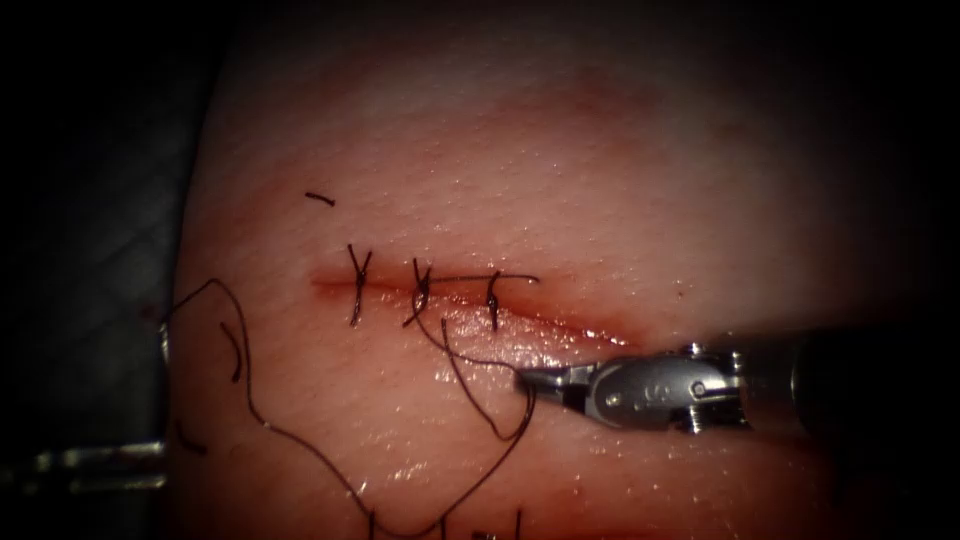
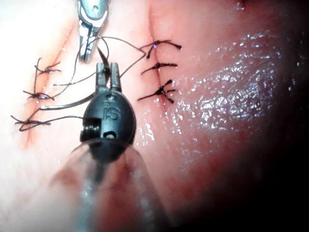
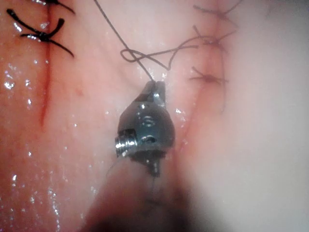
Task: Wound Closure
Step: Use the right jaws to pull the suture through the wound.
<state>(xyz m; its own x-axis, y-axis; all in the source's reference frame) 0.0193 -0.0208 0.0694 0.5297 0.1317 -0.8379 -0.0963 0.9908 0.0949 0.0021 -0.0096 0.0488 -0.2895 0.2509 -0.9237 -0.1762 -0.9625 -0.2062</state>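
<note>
Gripping the dark suture thread [image 1: 478, 398] just under the cut: right arm's silver needle driver [image 1: 530, 380], jaws clamped on a loop. Three dark stitches [image 1: 421, 288] cross the reddish cut [image 1: 560, 325] above-left of the tips, in pale glistening tissue [image 1: 600, 200].

Three stitches [image 1: 420, 285] across one cut [image 1: 560, 325]; two end effectors [image 1: 545, 380]; one thread [image 1: 300, 445].
</note>
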